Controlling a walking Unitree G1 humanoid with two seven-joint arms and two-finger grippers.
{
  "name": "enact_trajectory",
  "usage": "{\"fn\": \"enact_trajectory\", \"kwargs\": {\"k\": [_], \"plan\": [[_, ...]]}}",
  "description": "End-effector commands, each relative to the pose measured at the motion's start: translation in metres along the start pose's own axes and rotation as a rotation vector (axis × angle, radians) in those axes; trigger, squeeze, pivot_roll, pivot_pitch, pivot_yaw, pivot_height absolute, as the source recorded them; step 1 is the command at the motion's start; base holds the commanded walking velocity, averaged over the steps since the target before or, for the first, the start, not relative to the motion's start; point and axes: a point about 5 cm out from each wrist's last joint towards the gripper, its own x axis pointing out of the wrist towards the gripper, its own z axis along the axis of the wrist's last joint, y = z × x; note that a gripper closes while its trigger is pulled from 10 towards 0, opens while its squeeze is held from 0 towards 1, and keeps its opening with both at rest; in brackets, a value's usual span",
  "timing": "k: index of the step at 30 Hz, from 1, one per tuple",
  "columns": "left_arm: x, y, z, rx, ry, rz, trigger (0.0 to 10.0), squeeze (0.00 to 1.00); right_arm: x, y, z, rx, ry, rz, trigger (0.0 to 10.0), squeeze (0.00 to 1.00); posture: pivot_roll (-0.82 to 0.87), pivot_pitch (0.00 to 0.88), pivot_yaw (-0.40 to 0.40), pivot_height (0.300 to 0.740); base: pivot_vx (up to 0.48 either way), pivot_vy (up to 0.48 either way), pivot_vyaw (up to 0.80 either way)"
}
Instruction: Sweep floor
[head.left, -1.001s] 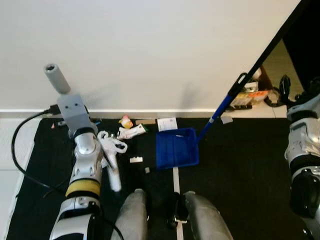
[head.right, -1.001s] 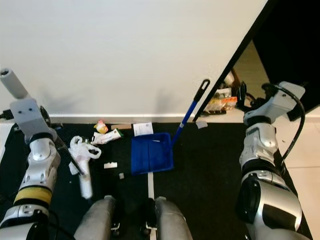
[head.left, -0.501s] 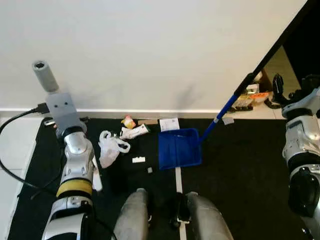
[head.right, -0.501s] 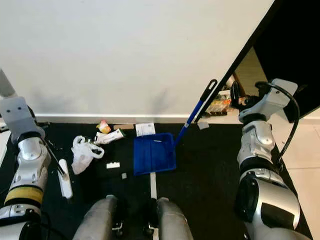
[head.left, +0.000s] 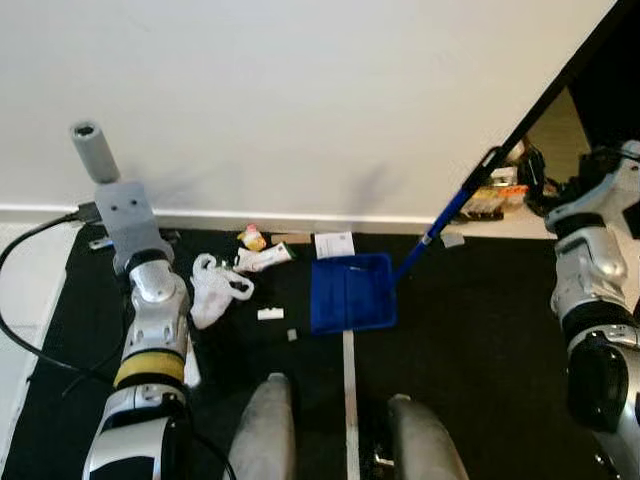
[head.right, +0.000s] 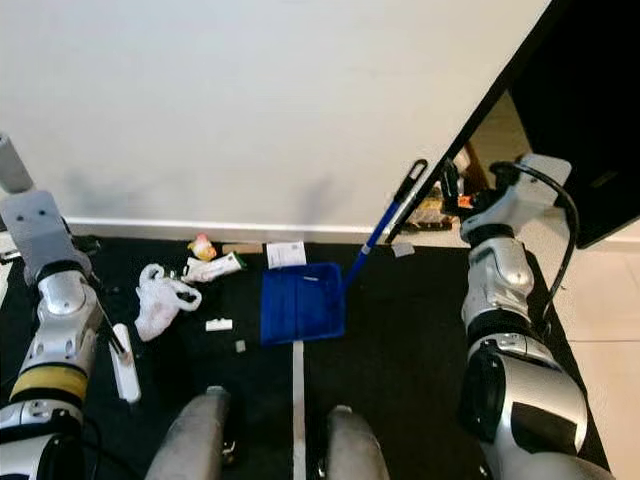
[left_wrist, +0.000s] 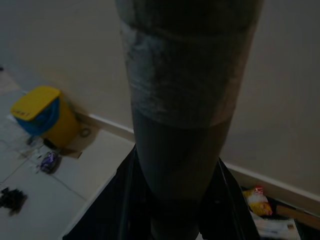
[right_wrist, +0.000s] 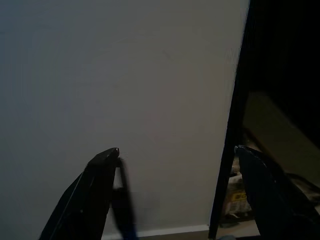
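Since the earlier frames the broom head (head.right: 124, 372) has swung outward from the plastic bag (head.right: 155, 297) toward the mat's left edge, and the right arm has lifted toward the dustpan handle (head.right: 385, 225). The left gripper is clamped on the grey broom handle (head.left: 93, 152), as the left wrist view confirms with the shaft running between its fingers (left_wrist: 130, 200). The right gripper (right_wrist: 175, 195) is spread wide and holds nothing, its fingers framing the top of the handle, apart from it. The blue dustpan (head.left: 351, 293) rests on the black mat (head.left: 480, 330), mouth facing the litter: bag, tube (head.left: 262, 259), paper slip (head.left: 333, 245) and small scraps (head.left: 270, 314). Judgement: the right gripper should close on the handle first to steady the pan; then the broom should be set beyond the bag and drawn low toward the pan.
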Motion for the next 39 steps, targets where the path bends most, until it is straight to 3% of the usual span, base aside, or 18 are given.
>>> {"fn": "enact_trajectory", "kwargs": {"k": [1,4,13,31,33,39], "plan": [[0.001,0.0,0.003,-0.008,-0.016,0.004,10.0,0.0,-0.003,0.0,-0.009,0.007,0.058,0.009,10.0,0.0,0.05,0.15,-0.061,0.731,0.0,0.0,0.0],[0.002,0.003,0.003,-0.011,-0.021,0.011,10.0,0.0,-0.005,0.005,-0.018,0.0,0.129,0.05,10.0,0.0,0.05,0.151,-0.061,0.731,0.0,0.0,0.0],[0.003,0.001,0.006,-0.005,-0.038,-0.014,10.0,0.0,-0.006,0.013,-0.023,-0.067,0.153,0.106,10.0,0.0,0.05,0.154,-0.061,0.731,0.0,0.0,0.15],[0.001,-0.007,0.012,-0.04,-0.067,-0.059,10.0,0.0,-0.007,0.012,-0.02,-0.087,0.144,0.116,10.0,0.0,0.05,0.153,-0.06,0.731,0.0,0.0,0.8],[0.001,-0.008,0.011,-0.027,-0.053,-0.062,10.0,0.0,-0.006,0.009,-0.017,-0.044,0.111,0.094,10.0,0.0,0.05,0.154,-0.058,0.731,0.0,0.0,0.0],[0.002,-0.008,0.011,-0.042,-0.043,-0.042,10.0,0.0,-0.007,0.01,-0.018,-0.047,0.112,0.107,10.0,0.0,0.05,0.156,-0.057,0.731,0.0,-0.08,0.0]]}}
